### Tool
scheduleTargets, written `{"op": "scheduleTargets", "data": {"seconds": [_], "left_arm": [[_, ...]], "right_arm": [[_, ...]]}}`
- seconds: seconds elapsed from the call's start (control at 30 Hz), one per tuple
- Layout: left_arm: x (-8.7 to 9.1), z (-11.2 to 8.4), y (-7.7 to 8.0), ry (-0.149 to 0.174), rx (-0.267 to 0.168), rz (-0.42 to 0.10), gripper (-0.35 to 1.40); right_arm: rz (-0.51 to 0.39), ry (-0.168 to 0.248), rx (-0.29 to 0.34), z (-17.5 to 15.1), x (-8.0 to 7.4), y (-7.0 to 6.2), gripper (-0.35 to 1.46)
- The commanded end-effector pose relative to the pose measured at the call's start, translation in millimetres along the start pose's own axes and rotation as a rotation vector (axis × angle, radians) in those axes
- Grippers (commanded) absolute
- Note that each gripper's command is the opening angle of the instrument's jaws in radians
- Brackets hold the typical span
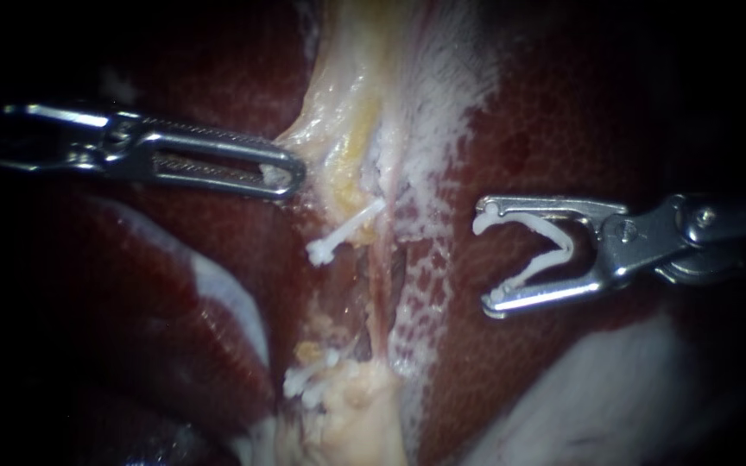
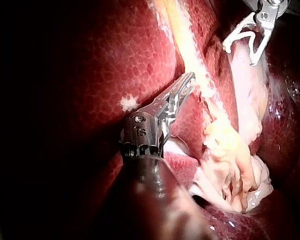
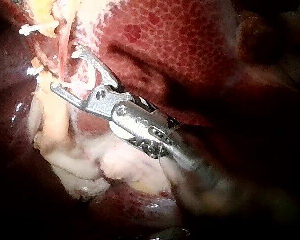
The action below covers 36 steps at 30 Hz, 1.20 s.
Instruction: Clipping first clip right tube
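My right instrument (image 1: 485,263) comes in from the right. Its jaws stand wide apart, with an open white clip (image 1: 546,246) seated between them and touching both. It hovers to the right of the reddish tubes (image 1: 382,285), clear of them. One white clip (image 1: 338,235) sits closed across the tube strand, and more white clips (image 1: 308,380) lie lower down. My left instrument (image 1: 287,177) is shut on the pale yellow tissue (image 1: 347,129) above the tubes. The right wrist view shows the right instrument (image 3: 66,69) just short of the strand.
Dark red liver (image 1: 563,112) surrounds the strand on both sides, with white frayed membrane (image 1: 442,129) along its right edge. A pale lump of tissue (image 1: 347,423) lies at the lower end. In the left wrist view the right instrument (image 2: 238,55) is ahead of my left instrument (image 2: 190,80).
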Motion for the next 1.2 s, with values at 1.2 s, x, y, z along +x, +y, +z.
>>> {"op": "scheduleTargets", "data": {"seconds": [1.2], "left_arm": [[-4.9,-7.9,1.8,-0.033,-0.079,-0.017,-0.21]], "right_arm": [[0.229,-0.016,0.074,12.1,-7.0,0.8,0.58]]}}
